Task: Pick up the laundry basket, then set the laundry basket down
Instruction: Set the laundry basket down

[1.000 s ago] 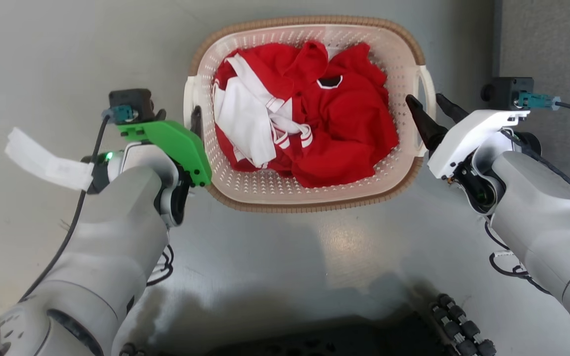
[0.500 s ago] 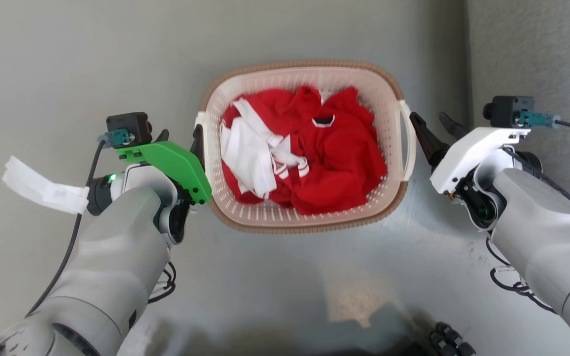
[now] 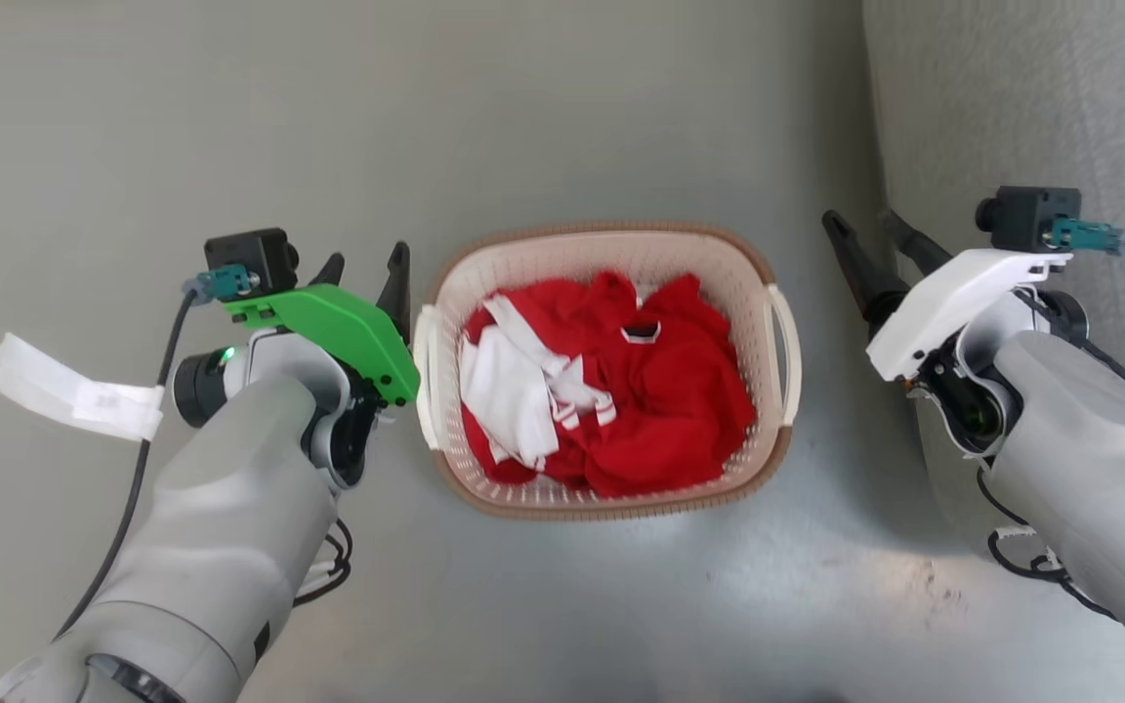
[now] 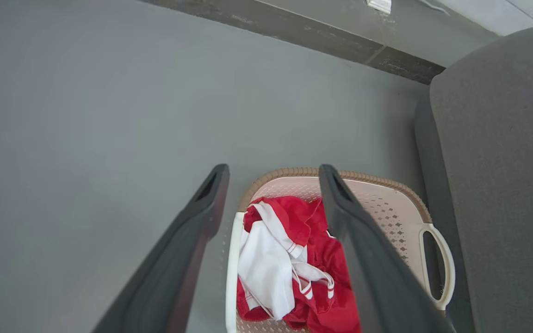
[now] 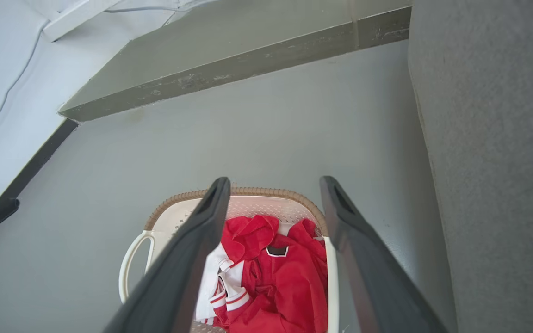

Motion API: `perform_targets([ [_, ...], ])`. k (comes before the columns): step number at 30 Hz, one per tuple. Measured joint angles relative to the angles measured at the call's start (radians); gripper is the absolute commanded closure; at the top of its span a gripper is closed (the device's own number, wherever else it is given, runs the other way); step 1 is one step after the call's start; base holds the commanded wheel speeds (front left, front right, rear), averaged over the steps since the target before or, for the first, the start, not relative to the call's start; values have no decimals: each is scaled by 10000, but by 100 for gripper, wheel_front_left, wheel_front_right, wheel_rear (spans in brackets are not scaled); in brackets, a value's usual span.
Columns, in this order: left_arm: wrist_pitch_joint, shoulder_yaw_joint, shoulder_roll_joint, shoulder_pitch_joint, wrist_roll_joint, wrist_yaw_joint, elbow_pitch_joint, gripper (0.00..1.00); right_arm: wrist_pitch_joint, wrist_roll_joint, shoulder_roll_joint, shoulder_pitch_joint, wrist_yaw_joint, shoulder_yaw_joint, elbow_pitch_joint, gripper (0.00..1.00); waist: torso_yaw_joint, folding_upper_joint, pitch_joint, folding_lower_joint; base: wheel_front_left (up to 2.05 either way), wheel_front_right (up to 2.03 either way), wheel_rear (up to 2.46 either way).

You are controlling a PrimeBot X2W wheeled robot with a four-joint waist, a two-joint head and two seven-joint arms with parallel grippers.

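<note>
My left end effector (image 3: 364,276) is spread, with nothing between its fingers. Its inner finger stands just beside the basket's left handle (image 3: 423,376) without touching it, as far as I can tell. The basket (image 3: 611,231) sits on the floor (image 3: 230,117) directly to the right of that end effector, holding red and white clothes (image 3: 660,410). In the left wrist view I look down into it between and past the fingers, so I judge the end effector to be above rim level.

The basket's long axis runs from one end effector to the other. Each loop handle therefore faces an arm, and the fingers need to come in sideways and down, not from in front.

The right handle (image 3: 785,356) lies to the left of my right end effector (image 3: 863,234), with a clear strip of floor between them. That end effector is also spread and empty. The left arm is the nearer one, so the right has more ground to close if both are to meet the handles together. Grey upholstery (image 3: 1012,98) lies close by on the right end effector's outer side, which leaves little room to swing outward.
</note>
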Motion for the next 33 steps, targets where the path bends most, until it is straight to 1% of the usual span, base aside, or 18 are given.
perform_targets([
  [2, 0, 230, 65, 38, 232, -71, -182, 0, -2, -142, -42, 160, 0, -236, -203, 0, 32, 0, -272, 0, 0, 0, 0],
  [6, -2, 759, 240, 350, 642, -73, -575, 0, -4, -535, -100, 562, 0, -802, -623, 0, 102, 0, -813, 0, 0, 0, 0],
  [11, 0, 1352, 303, 934, 1298, -79, -1202, 0, -15, -1020, -259, 1187, 0, -1597, -1127, 0, 202, 0, -1500, -1, 0, 0, 0],
  [15, 0, 1873, 405, 1442, 1877, -81, -1778, 0, -15, -1212, -253, 1871, 0, -2226, -1438, 0, 293, 0, -2047, -1, 0, 0, 0],
  [20, 0, 2391, 575, 2229, 2518, -81, -2447, 0, -15, -1820, -242, 2558, 0, -2878, -1898, 0, 399, 0, -2722, -1, 0, 0, 0],
  [22, 0, 2673, 587, 2538, 2759, -65, -2765, 0, -15, -1977, -236, 2749, 0, -3168, -2082, 0, 438, 0, -2980, -1, 0, 0, 0],
  [23, 0, 2957, 627, 2784, 3043, -19, -3095, 0, -17, -2272, -232, 2974, 0, -3476, -2291, 0, 473, 0, -3222, -1, 0, 0, 0],
  [26, 0, 3319, 711, 3148, 3442, 44, -3582, 0, -17, -2625, -219, 3340, -12, -4000, -2654, 0, 518, 0, -3552, -1, 0, 0, 0],
  [27, 0, 3319, 711, 3148, 3442, 44, -3582, 0, -17, -2625, -219, 3340, -12, -4000, -2654, 0, 518, 0, -3552, -1, 0, 0, 0],
  [29, 0, 3563, 715, 3476, 3636, 109, -3929, 0, -17, -2895, -203, 3610, -36, -4395, -2940, 0, 547, 0, -3751, -1, 0, 0, 0],
  [33, 0, 3965, 719, 4151, 4015, 128, -4529, 0, -25, -3181, -128, 4215, -219, -5156, -3404, 0, 617, 0, -4084, -1, 0, 0, 0],
])
